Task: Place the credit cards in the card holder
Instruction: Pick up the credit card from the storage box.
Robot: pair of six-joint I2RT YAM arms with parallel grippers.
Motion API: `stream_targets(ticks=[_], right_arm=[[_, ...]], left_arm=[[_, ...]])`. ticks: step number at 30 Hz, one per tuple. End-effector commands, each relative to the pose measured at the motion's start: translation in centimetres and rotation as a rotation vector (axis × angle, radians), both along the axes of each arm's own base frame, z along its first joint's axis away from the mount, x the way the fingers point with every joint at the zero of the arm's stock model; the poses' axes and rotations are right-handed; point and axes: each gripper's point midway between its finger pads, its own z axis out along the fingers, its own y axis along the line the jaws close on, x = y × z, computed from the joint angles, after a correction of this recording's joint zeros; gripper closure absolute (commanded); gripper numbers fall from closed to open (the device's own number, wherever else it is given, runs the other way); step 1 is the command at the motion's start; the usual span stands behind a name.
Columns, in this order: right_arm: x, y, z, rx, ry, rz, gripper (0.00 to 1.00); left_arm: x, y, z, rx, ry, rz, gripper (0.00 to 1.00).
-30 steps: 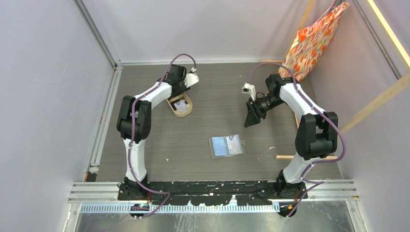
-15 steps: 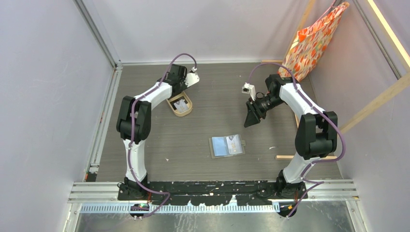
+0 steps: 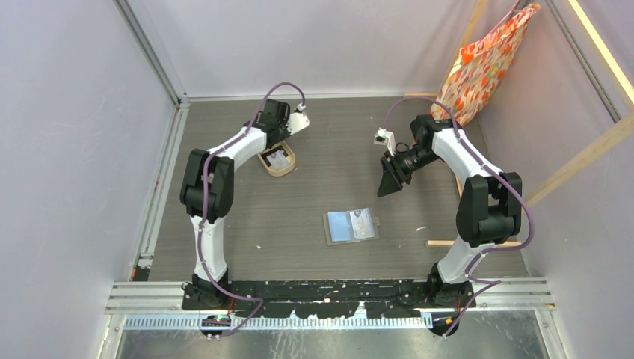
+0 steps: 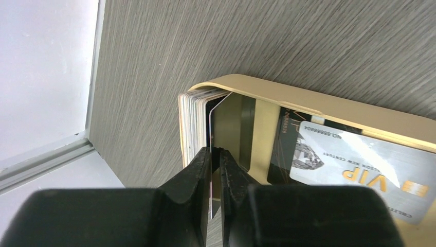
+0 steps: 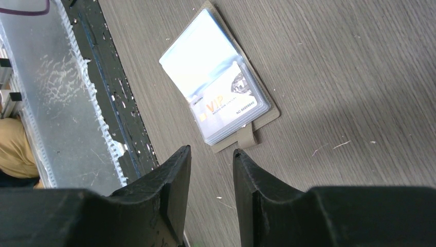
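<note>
A tan tray [image 4: 288, 95] holds a stack of credit cards [image 4: 194, 121] standing on edge and a pale VIP card [image 4: 360, 164] lying flat. My left gripper [image 4: 215, 149] is in the tray [image 3: 288, 170] at the back left, shut on one thin card [image 4: 211, 128] at the stack's inner side. The card holder [image 3: 351, 225] lies open on the table's middle, with a VIP card [image 5: 226, 105] showing in a clear sleeve of the card holder [image 5: 205, 62]. My right gripper [image 5: 212, 150] hangs open and empty above the table, back right of the holder, and its place from above is the right gripper [image 3: 389, 183].
An orange patterned bag [image 3: 486, 63] hangs in the back right corner. Wooden strips [image 3: 448, 242] lie at the table's right side. A metal rail [image 5: 77, 103] runs along the near edge by the arm bases.
The left jaws have closed from half open onto a card in the tray, and the tray has shifted slightly. The right arm has not moved.
</note>
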Motion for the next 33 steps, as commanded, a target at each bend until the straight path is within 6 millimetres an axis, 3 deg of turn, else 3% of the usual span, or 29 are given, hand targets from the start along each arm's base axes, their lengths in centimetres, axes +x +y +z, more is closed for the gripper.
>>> stream_targets(ticks=[1, 14, 24, 29, 33], right_arm=[[0.5, 0.3, 1.0, 0.029, -0.031, 0.013, 0.59], [0.4, 0.3, 1.1, 0.031, -0.028, 0.014, 0.60], [0.3, 0.3, 1.1, 0.032, -0.028, 0.017, 0.59], [0.3, 0.4, 1.2, 0.037, -0.027, 0.017, 0.60], [0.2, 0.7, 1.4, 0.056, -0.018, 0.013, 0.60]], left_arm=[[0.3, -0.6, 4.2, -0.057, -0.085, -0.011, 0.91], [-0.5, -1.6, 5.0, -0.112, -0.046, -0.034, 1.00], [-1.1, -2.1, 7.4, -0.161, -0.057, 0.039, 1.00], [-1.4, -2.6, 10.3, -0.281, -0.076, 0.138, 1.00], [-2.6, -4.9, 14.3, -0.516, -0.108, 0.143, 1.00]])
